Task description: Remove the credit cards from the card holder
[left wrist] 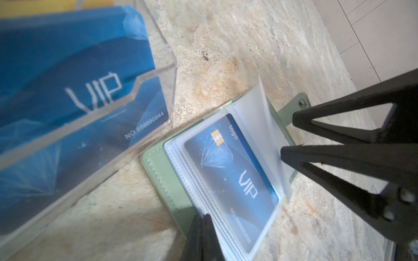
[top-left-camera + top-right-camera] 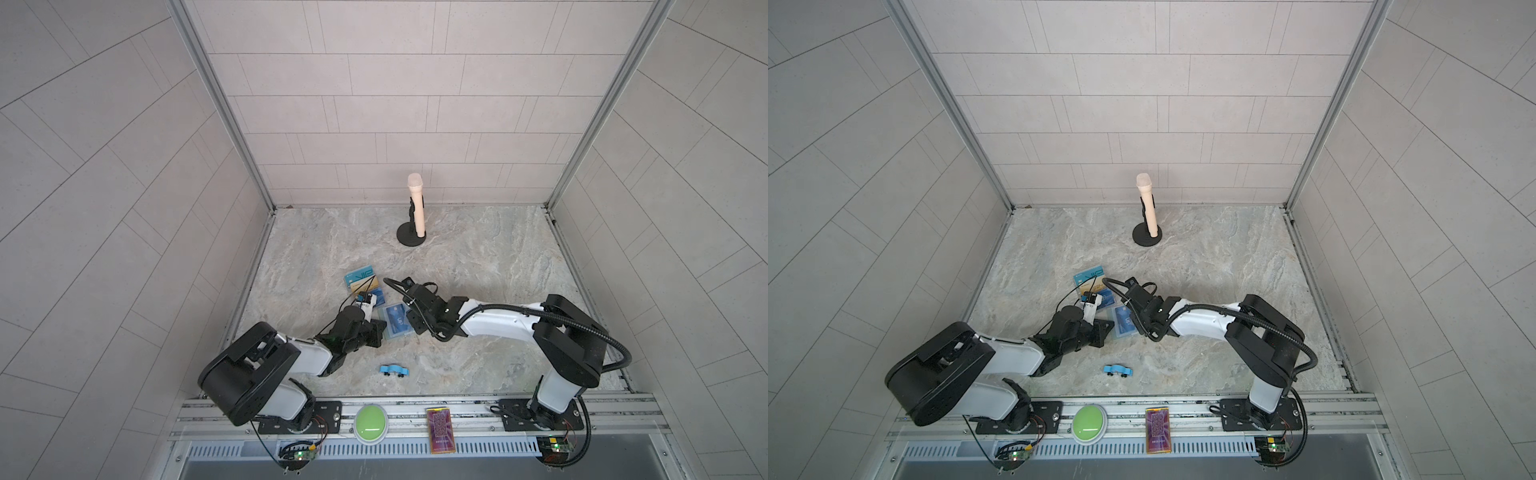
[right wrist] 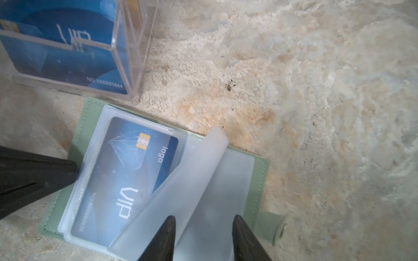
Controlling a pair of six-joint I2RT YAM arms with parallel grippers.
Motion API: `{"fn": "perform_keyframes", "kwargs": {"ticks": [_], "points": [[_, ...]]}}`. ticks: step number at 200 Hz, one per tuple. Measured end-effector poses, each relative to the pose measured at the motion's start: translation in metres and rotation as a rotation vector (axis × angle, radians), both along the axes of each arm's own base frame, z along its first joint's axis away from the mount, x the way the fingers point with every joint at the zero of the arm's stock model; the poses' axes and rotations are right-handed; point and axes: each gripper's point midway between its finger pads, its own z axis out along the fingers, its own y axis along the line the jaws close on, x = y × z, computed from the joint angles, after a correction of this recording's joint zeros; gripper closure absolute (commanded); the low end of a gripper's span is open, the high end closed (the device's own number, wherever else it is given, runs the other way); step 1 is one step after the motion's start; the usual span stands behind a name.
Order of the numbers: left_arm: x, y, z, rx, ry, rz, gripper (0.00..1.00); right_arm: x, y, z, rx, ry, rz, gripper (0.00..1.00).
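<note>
White arm shells [image 2: 498, 326], black joints [image 2: 569, 345], ribbed cable [image 2: 625, 353], screwed base plates [image 2: 330, 409]

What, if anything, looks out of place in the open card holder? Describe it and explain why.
One clear sleeve page curls up and leans across the blue VIP card instead of lying flat in the card holder. The right gripper, jaws apart, is at that page.
</note>
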Motion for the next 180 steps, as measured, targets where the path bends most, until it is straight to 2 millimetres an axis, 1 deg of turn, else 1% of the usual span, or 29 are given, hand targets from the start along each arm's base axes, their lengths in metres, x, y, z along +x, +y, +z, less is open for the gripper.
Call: {"fn": "perform_keyframes", "kwargs": {"ticks": [32, 61, 85, 100, 132, 156, 180], "points": [[0.0, 0.0, 0.0, 0.0, 0.001, 0.0, 1.0, 0.002, -0.006, 0.012, -0.008, -0.03, -0.018, 0.56], [0.0, 0.0, 0.0, 0.002, 0.002, -0.001, 1.0, 0.002, -0.012, 0.019, -0.021, -0.045, -0.027, 0.55], [0.0, 0.0, 0.0, 0.002, 0.003, -0.001, 1.0, 0.0, -0.012, 0.021, -0.029, -0.04, -0.009, 0.48], [0.0, 0.0, 0.0, 0.002, 0.003, -0.001, 1.0, -0.003, -0.006, 0.022, -0.013, -0.015, 0.026, 0.42], [0.0, 0.0, 0.0, 0.002, 0.003, -0.001, 1.0, -0.01, 0.016, 0.025, 0.064, 0.036, 0.099, 0.36], [0.0, 0.0, 0.0, 0.002, 0.003, 0.0, 1.0, -0.015, 0.032, 0.014, 0.104, 0.081, 0.132, 0.33], [0.0, 0.0, 0.0, 0.003, 0.003, 0.0, 1.0, -0.019, 0.04, -0.001, 0.114, 0.126, 0.153, 0.3]]}}
